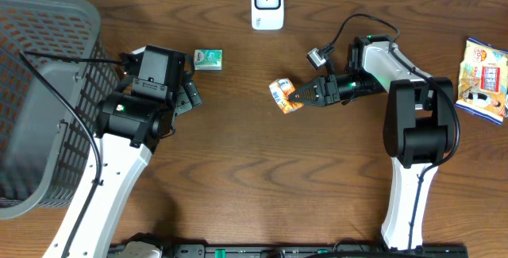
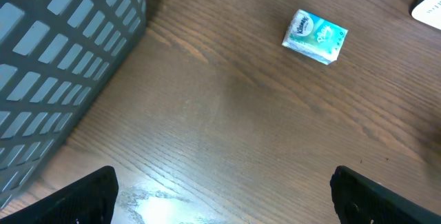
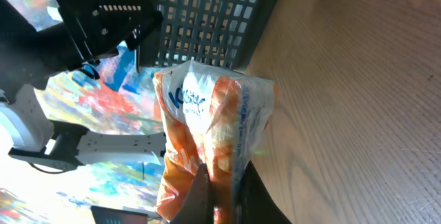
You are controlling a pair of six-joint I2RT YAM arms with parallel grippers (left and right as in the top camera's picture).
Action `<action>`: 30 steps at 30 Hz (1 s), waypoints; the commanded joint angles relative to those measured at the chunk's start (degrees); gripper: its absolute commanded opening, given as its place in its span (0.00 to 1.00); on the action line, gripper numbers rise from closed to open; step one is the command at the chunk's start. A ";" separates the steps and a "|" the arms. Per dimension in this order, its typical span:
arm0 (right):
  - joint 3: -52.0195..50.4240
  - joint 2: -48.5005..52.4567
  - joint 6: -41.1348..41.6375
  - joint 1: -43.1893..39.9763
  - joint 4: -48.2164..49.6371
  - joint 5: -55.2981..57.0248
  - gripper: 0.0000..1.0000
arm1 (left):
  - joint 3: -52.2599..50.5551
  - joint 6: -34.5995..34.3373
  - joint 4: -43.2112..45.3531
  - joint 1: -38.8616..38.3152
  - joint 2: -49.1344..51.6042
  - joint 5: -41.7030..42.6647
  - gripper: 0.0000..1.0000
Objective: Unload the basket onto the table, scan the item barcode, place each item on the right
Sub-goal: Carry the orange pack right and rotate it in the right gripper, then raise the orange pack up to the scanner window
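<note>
Clamping an orange snack packet (image 1: 282, 96), right end effector (image 1: 297, 94) sits closed; left end effector (image 2: 220, 193) gapes empty.

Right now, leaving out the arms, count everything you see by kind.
Basket: 1
Scanner: 1
Tissue pack: 1
Snack packets: 2, an orange packet in the right gripper and a snack bag at the right edge
Total: 5

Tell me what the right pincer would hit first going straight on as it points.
The right pincer, shut on the orange packet, would probably reach the basket first, across the table, passing below the left pincer.
</note>
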 commanded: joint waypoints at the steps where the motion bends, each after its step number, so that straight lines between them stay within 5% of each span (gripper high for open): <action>1: -0.15 -1.99 -1.53 0.02 0.00 -0.42 0.01 | 0.24 0.57 -0.20 0.17 0.37 -1.01 0.98; 22: -0.15 -1.97 -2.40 0.94 0.74 -0.39 0.01 | 0.24 0.57 -0.20 0.17 0.37 -1.01 0.98; 30: 0.04 -1.97 -1.44 3.69 8.87 0.11 0.01 | 0.24 0.57 -0.20 0.17 0.37 -1.01 0.98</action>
